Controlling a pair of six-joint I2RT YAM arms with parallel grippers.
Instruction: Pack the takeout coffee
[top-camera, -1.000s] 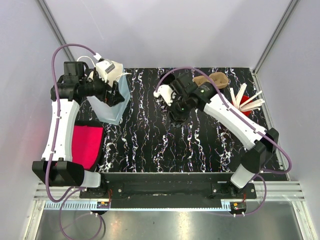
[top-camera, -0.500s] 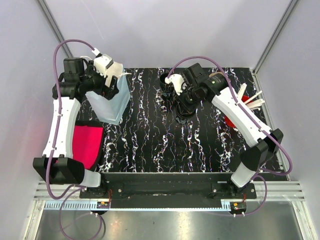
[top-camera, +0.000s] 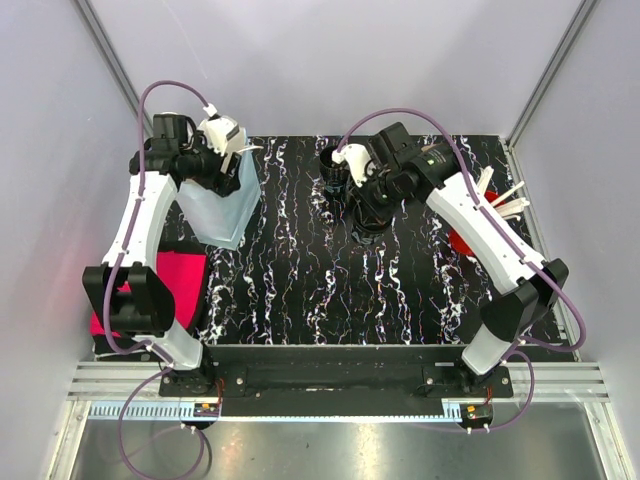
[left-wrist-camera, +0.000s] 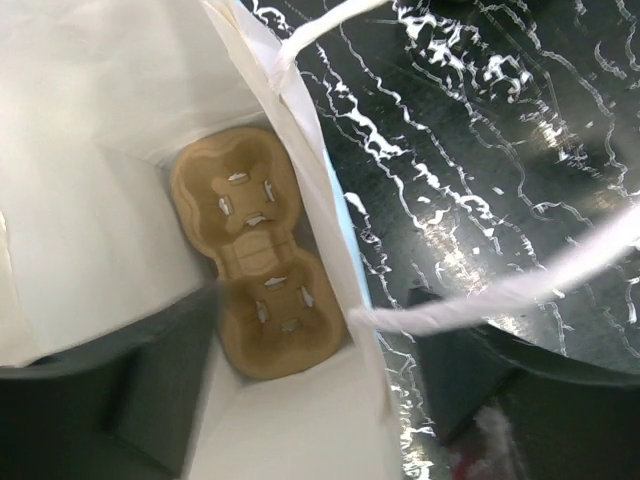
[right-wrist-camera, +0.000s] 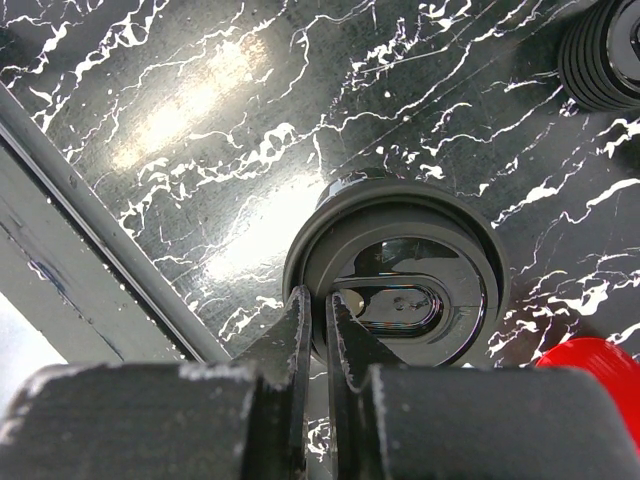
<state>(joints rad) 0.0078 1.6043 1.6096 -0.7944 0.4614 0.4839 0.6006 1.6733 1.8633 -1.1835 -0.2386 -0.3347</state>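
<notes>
Top external view: a white paper bag (top-camera: 218, 210) stands open at the left back of the table (top-camera: 300, 280), with the left gripper (top-camera: 228, 168) at its mouth. The right gripper (top-camera: 366, 212) is on a coffee cup (top-camera: 369, 228) mid-table, slightly farther back than a second ago. Open tabletop lies between bag and cup.

Left wrist view: a cardboard cup carrier (left-wrist-camera: 255, 265) lies in the bag's bottom. The jaws stand wide, straddling the bag's wall.

Right wrist view: the fingers (right-wrist-camera: 300, 340) pinch the rim of the cup's lid, near a stack of lids (right-wrist-camera: 605, 60).
</notes>
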